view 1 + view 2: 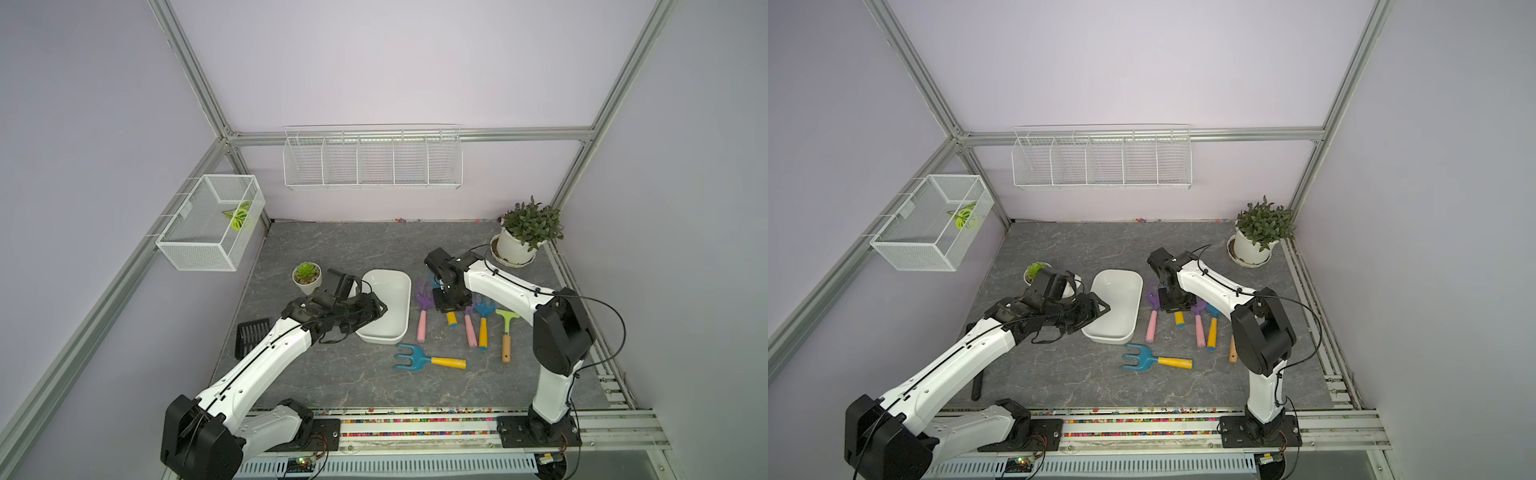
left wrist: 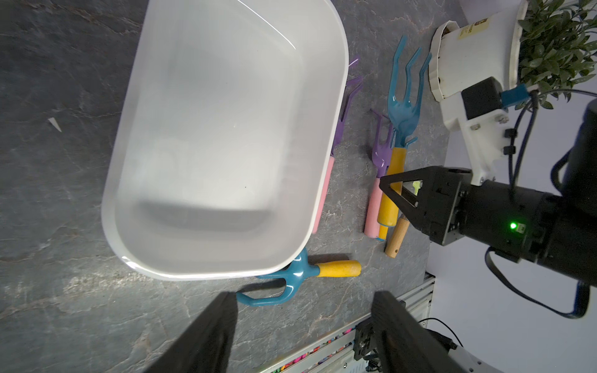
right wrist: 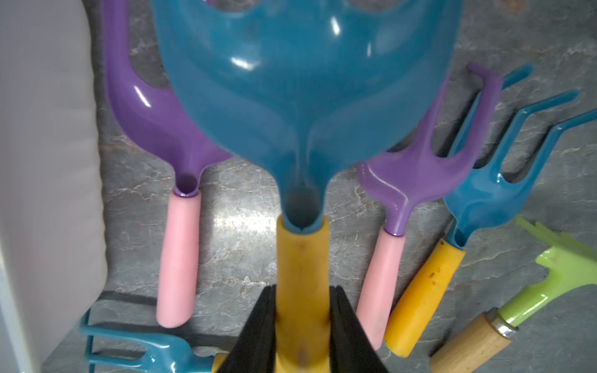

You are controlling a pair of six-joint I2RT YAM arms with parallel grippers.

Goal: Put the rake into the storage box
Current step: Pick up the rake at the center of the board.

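The rake, yellow handle nearest and glossy blue tined head pointing to 12 o'clock, is located at 3 o'clock of the storage box, its handle clamped between the fingers of the right gripper, while the left gripper stands open, empty.
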